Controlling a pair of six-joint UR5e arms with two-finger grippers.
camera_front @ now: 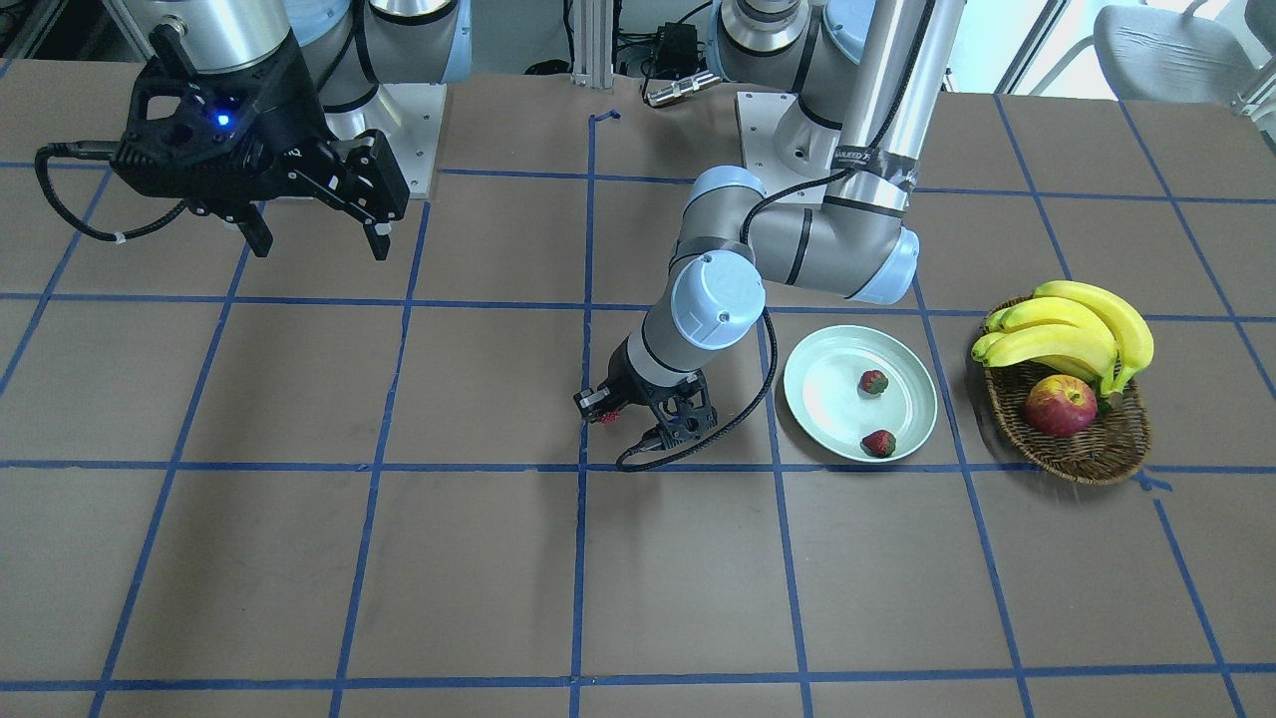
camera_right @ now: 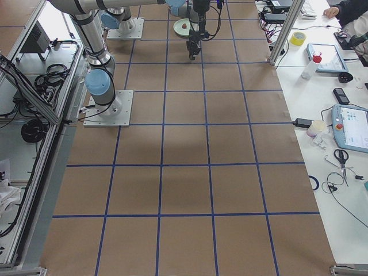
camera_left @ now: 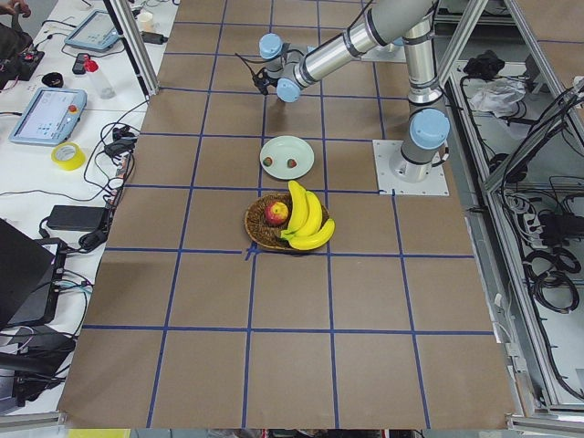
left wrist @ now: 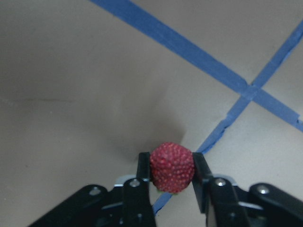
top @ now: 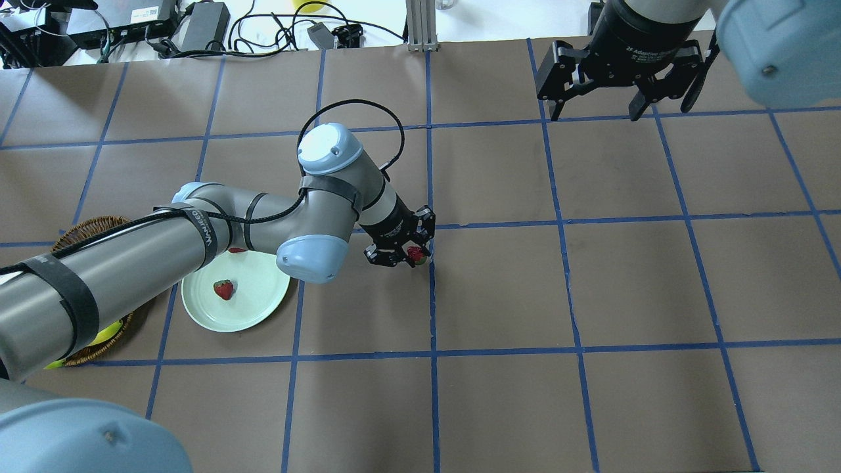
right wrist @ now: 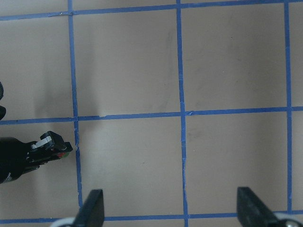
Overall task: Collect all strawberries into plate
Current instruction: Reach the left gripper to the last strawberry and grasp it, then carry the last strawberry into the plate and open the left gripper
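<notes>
Two strawberries (camera_front: pixel 873 381) lie on plate (camera_front: pixel 827 389). My left gripper (top: pixel 409 253) is clamped on third strawberry (left wrist: pixel 172 166), low near table, right of plate. Remaining: carry over, release. My right gripper (camera_front: pixel 319 244) hangs far right, fingers apart.

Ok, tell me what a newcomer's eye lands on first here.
The left gripper is shut on a small red strawberry at the table's middle. Beside it, a round pale mint-green plate holds two more strawberries, and an oval brown wicker basket holds yellow bananas and a red-yellow apple.
</notes>
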